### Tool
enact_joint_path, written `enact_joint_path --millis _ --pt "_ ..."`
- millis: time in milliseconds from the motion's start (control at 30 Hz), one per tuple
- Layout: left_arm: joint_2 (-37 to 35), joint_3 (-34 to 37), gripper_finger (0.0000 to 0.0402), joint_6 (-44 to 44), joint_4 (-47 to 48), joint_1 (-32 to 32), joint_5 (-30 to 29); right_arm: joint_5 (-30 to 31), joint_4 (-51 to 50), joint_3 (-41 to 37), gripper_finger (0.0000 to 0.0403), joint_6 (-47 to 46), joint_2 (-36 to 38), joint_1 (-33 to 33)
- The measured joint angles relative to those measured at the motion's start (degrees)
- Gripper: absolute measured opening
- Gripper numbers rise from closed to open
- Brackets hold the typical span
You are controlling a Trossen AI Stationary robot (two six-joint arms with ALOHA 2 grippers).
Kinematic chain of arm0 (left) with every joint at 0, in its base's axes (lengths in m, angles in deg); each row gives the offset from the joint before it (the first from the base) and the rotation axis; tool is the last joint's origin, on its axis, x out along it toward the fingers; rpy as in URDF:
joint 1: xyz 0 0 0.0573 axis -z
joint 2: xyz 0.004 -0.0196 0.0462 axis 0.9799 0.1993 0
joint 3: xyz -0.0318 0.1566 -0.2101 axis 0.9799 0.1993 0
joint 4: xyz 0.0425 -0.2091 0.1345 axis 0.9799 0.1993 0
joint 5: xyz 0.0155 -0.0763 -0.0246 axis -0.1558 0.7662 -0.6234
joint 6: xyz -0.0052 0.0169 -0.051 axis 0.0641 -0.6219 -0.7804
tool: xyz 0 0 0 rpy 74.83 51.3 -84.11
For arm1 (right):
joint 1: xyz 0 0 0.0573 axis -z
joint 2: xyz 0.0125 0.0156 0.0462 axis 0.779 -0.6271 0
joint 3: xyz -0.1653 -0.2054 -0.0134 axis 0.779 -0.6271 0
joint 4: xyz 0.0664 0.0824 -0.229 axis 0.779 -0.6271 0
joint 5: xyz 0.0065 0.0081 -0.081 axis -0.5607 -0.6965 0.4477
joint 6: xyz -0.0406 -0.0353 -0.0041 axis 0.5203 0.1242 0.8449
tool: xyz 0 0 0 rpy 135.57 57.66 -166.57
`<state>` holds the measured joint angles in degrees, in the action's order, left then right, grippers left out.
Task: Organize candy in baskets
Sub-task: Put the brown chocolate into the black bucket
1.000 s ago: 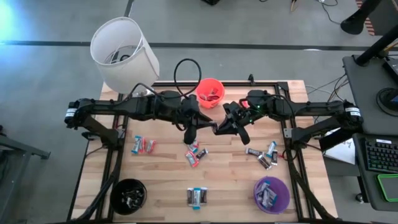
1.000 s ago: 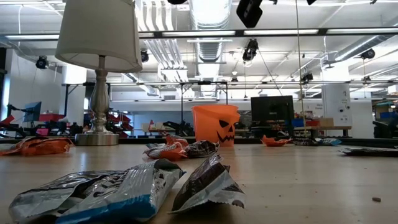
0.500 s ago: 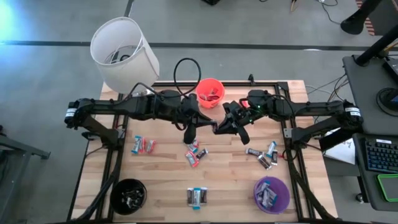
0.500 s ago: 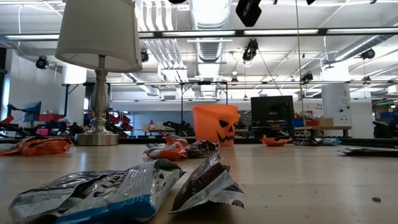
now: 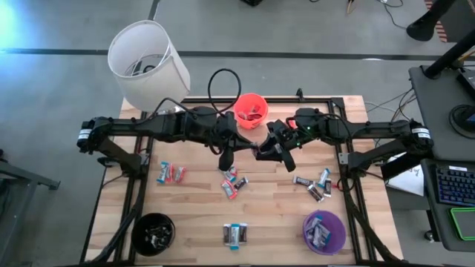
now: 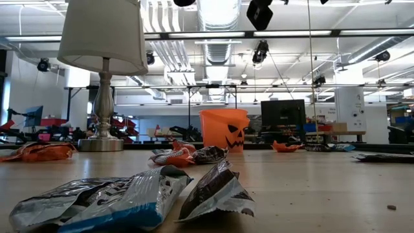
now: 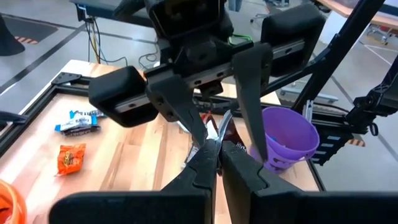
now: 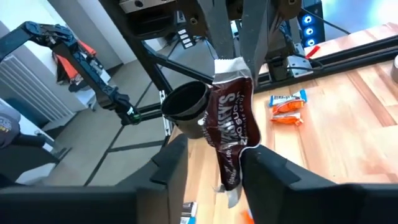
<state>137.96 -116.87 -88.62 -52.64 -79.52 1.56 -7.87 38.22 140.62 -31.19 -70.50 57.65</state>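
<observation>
I see the dark brown foil-wrapped candy (image 8: 233,127) hanging long axis vertical, just in front of the orange-red round basket (image 5: 251,109). My left gripper (image 7: 214,146) pinches its top edge; my right gripper (image 8: 214,163) stands spread around it.

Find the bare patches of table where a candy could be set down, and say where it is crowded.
Bare: between black basket and blue candy; between red candies and centre candies. Crowded: by purple basket, near the right candies.
</observation>
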Motion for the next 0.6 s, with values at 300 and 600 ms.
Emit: enact_joint_path --millis 300,600 --pt "0.0 0.0 0.0 0.0 1.85 0.0 0.08 0.02 -1.74 0.0 0.0157 -1.09 0.37 0.06" --pt "0.0 0.0 0.0 1.44 1.62 0.01 0.49 0.26 -1.57 0.0 0.0157 -0.87 0.42 0.53"
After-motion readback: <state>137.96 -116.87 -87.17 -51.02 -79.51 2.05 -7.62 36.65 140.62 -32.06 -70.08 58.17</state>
